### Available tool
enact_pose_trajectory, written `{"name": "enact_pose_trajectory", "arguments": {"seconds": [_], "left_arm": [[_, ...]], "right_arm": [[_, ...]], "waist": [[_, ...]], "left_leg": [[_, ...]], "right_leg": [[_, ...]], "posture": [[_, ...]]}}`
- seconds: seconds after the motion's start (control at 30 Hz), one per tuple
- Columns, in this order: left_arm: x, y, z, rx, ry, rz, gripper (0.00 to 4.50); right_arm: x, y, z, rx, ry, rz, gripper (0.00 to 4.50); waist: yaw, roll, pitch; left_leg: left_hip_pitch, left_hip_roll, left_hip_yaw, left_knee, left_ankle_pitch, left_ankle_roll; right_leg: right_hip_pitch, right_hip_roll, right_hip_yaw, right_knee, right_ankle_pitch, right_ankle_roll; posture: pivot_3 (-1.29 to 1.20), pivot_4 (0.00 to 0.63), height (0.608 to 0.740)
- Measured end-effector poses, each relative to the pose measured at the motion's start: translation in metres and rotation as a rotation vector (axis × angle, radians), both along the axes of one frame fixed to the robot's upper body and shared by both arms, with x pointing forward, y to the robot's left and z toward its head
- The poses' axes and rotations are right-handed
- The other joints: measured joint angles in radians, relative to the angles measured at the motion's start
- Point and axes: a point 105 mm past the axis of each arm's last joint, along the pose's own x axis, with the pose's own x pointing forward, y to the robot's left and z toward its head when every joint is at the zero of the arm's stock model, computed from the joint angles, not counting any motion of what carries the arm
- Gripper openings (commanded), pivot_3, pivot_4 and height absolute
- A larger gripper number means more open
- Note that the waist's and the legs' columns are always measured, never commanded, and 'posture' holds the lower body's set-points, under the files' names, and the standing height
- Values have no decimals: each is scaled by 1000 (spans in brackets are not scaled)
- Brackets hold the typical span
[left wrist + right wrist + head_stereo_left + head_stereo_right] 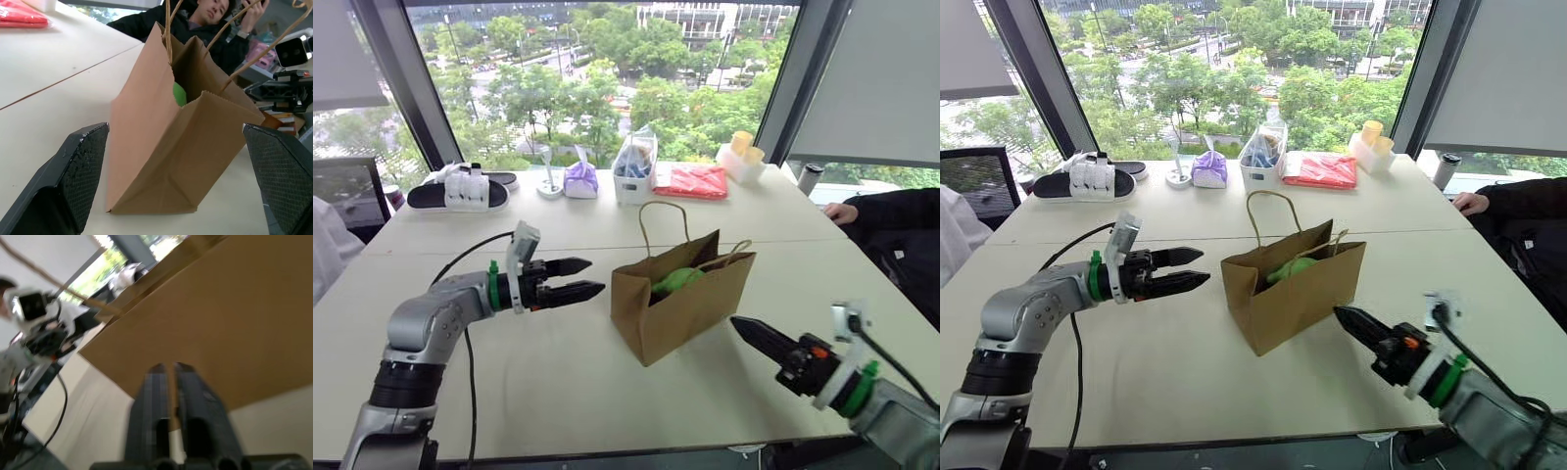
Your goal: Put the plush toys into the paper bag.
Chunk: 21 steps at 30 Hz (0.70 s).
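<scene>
We are holding our right gripper point(751, 334) nearest to us, high over the pale table point(558, 372), its two black fingers clenched together on nothing and pointing at the near side of the paper bag point(680, 299), just short of the brown wall. Across from it, on the bag's other side, we are keeping our left gripper point(579, 278) level with its fingers spread wide and released, aimed at the bag's narrow end and standing a little apart from it. Between the two grippers the bag is standing upright and open, its thin loop handles point(658, 220) rising above the rim, and the lime green plush point(674, 282) is lying inside it, showing just over the edge. Beyond the bag, well past both grippers, a clear plastic container point(635, 168) with blue items, a flat red cloth packet point(693, 182) and a small purple bag point(580, 180) are sitting along the table's far edge by the window. To the right of the right gripper, a person's hand point(840, 211) is resting on the table's edge.
</scene>
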Motion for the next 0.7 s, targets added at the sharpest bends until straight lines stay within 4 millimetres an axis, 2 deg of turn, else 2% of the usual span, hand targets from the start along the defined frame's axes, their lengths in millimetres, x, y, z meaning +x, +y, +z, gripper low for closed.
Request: {"name": "enact_pose_trajectory", "arguments": {"seconds": [0.07,0.27,0.43,0.53,0.7], "left_arm": [[-3,-5,-6,17,-2,-16,4500],[-5,-10,-10,36,-20,-49,4500],[-9,-24,-10,19,-15,-104,4500],[-15,-35,-8,20,-23,-153,4500],[-20,-46,-11,14,-18,-202,4500]], "right_arm": [[0,15,-1,-4,-2,64,73],[3,31,-7,-29,-1,136,73],[19,45,-3,-6,-37,156,73],[30,49,-6,-11,-39,153,73],[37,50,-8,-7,-38,147,73]], "waist": [[2,0,0],[1,0,0],[-1,0,0],[0,0,0],[-1,0,0]], "left_leg": [[-1,0,-1,0,0,0],[-1,-1,-1,0,0,0],[-1,0,0,0,0,0],[-1,-1,-1,0,0,0],[-1,-1,-1,-1,0,0]], "right_leg": [[-1,0,0,0,0,1],[-1,-2,0,-1,0,1],[-1,-1,0,0,0,1],[-1,-1,0,0,0,1],[-2,-1,-1,0,1,1]], "posture": [[0,150,740],[0,150,740],[0,150,740],[0,150,740],[0,150,740]]}}
